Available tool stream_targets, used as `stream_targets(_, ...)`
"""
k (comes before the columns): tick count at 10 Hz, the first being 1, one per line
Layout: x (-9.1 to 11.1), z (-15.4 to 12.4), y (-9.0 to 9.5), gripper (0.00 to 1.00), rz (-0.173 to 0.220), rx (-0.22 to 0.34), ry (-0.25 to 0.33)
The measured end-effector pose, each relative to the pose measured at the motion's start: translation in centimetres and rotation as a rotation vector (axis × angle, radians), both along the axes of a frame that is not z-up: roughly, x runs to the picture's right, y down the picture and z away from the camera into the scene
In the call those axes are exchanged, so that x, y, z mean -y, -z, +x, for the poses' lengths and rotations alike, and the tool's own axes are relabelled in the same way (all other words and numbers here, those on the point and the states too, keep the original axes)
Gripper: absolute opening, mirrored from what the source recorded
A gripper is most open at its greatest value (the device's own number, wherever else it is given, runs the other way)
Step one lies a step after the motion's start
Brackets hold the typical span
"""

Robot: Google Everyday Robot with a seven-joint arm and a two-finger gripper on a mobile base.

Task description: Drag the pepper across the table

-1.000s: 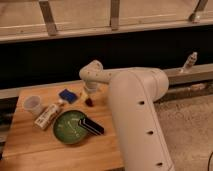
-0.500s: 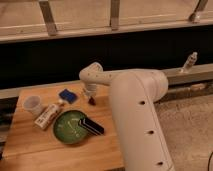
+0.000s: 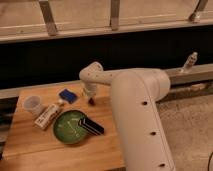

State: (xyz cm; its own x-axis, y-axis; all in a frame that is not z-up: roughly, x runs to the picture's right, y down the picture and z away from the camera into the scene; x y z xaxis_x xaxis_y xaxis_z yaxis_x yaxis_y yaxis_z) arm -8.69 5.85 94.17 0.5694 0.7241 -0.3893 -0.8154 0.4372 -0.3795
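The pepper point(image 3: 92, 101) is a small dark-red object on the light wooden table point(image 3: 30, 145), just behind the green plate point(image 3: 67, 129). My gripper point(image 3: 90, 94) hangs straight above it at the end of the white arm point(image 3: 135, 100), right at the pepper's top. I cannot tell contact between them.
A blue square block point(image 3: 67, 95) lies left of the gripper. A clear cup point(image 3: 32, 104) and a white tube-like packet point(image 3: 47, 115) sit at the left. A dark flat object point(image 3: 91, 126) rests across the plate's right rim. My arm covers the table's right side.
The gripper and pepper have stayed almost in place over the last second.
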Motion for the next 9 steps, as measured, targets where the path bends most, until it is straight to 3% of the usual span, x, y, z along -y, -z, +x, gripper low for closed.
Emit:
stream_targets(2, 0.1, 2.9, 0.0, 0.0, 0.005, -0.069, 0.008)
stream_targets(6, -1.4, 9.7, -0.7, 0.0, -0.039, -0.235, -0.016)
stream_targets(9, -1.4, 10.0, -0.5, 0.0, -0.041, -0.239, -0.013)
